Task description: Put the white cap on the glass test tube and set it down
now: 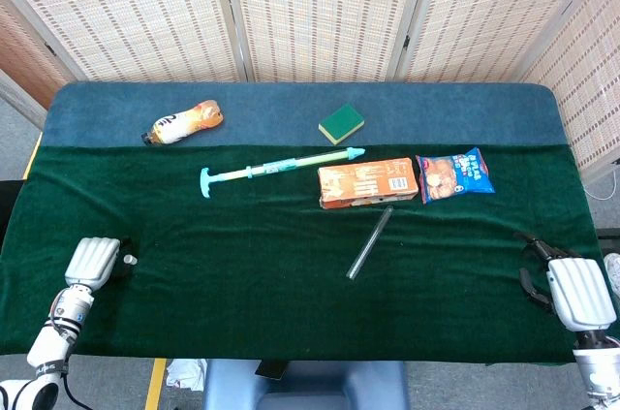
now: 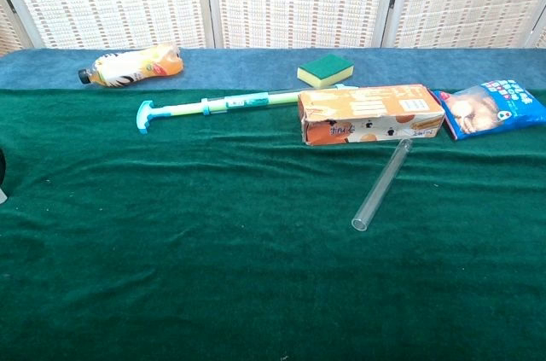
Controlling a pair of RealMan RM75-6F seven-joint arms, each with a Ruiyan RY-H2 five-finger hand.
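Though uncapped, clear glass test tube (image 2: 381, 185), slanted.

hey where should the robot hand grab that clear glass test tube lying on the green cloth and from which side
Probably around the middle of the clear glass test tube, coming down from above with fingers across its width. It lies flat and slanted on the green velvet cloth, its far end near the orange cardboard box, so the middle and open near end have the most free room.
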